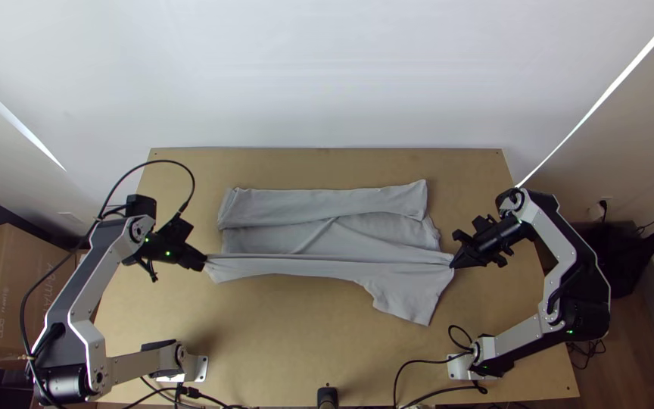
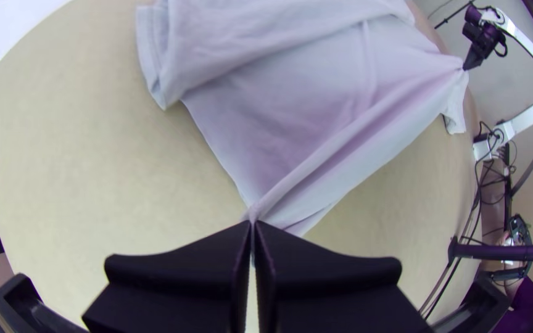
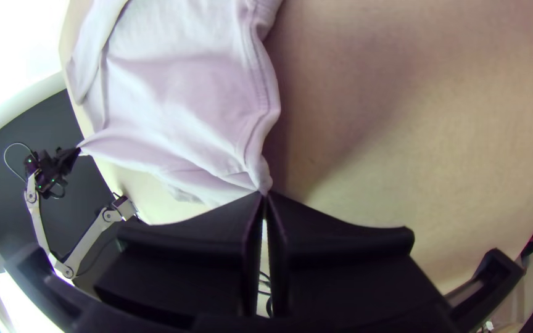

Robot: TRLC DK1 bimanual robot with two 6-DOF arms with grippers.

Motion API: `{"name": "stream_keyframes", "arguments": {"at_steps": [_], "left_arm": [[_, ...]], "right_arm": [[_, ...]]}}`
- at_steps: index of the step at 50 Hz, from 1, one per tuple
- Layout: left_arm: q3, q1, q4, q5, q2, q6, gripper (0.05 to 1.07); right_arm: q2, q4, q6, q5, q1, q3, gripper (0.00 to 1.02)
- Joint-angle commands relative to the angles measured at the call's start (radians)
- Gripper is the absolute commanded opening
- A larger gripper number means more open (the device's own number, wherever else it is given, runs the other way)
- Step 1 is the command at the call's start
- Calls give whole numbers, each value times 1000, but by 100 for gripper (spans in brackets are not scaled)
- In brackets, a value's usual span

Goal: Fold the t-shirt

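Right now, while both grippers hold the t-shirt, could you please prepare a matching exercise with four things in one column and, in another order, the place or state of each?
Things
1. left gripper
2. folded-over strip of the t-shirt
3. table
4. right gripper

Places and states (as seen from above)
A. light brown, under the cloth
B. at the cloth's right side, jaws shut on it
C. at the cloth's left end, jaws shut on it
D. along the cloth's far side

Right pairs: 1-C, 2-D, 3-A, 4-B
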Motion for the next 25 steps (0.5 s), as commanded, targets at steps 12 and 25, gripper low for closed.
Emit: {"name": "stream_keyframes", "arguments": {"at_steps": [12, 25], "left_arm": [[258, -15, 27, 21, 181, -106, 8], [414, -46, 30, 19, 293, -144, 8]], "right_arm": [[130, -21, 73, -23, 79, 202, 2], [268, -15, 119, -48, 119, 440, 2]]}}
